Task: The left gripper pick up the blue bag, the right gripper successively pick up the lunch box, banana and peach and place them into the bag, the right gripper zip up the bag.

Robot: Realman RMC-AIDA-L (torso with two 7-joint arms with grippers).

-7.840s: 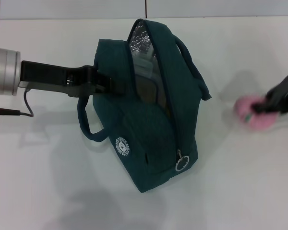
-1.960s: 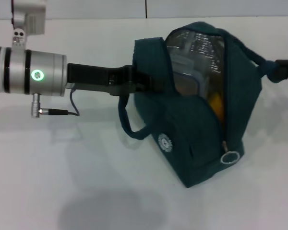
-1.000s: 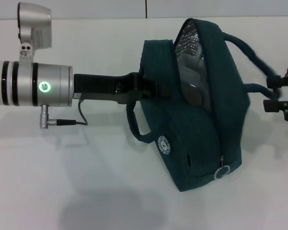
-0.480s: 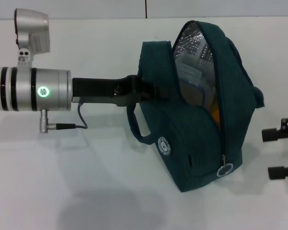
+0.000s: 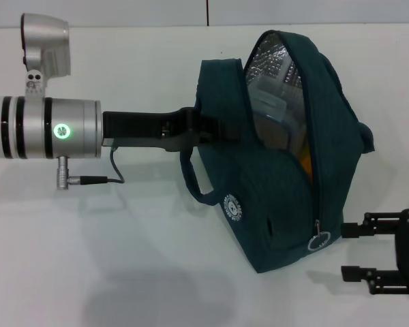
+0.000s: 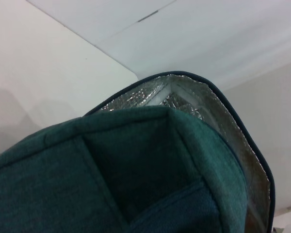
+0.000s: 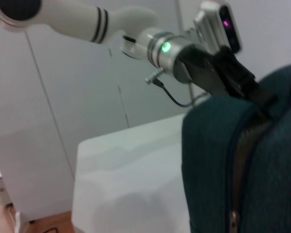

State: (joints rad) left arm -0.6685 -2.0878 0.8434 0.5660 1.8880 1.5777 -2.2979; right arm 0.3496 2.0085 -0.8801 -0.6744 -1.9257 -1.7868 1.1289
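The right gripper [image 5: 360, 253] is seen nearest, low on the white table [image 5: 123, 272] and just beside the bottom corner of the blue bag [image 5: 279, 170]. Its two fingers are spread wide apart and nothing is held between them. One finger is pointed at the metal ring zip pull [image 5: 319, 242], which hangs at the low end of the zip; it cannot be told if they touch.

The blue bag is seen in the middle, standing upright with its mouth wide open, so the zip is not yet pulled shut. Inside, against the silver lining, the clear lunch box [image 5: 267, 105] is seen, and below it a bit of yellow-orange that is likely the banana [image 5: 304, 160]. The peach cannot be seen; it is not on the table, so it is likely deep in the bag.

On the far side of the bag, the left gripper [image 5: 221, 128] is closed on the bag's edge, and the bag is held up by it.

So the packing looks done. Only the zipping is left.
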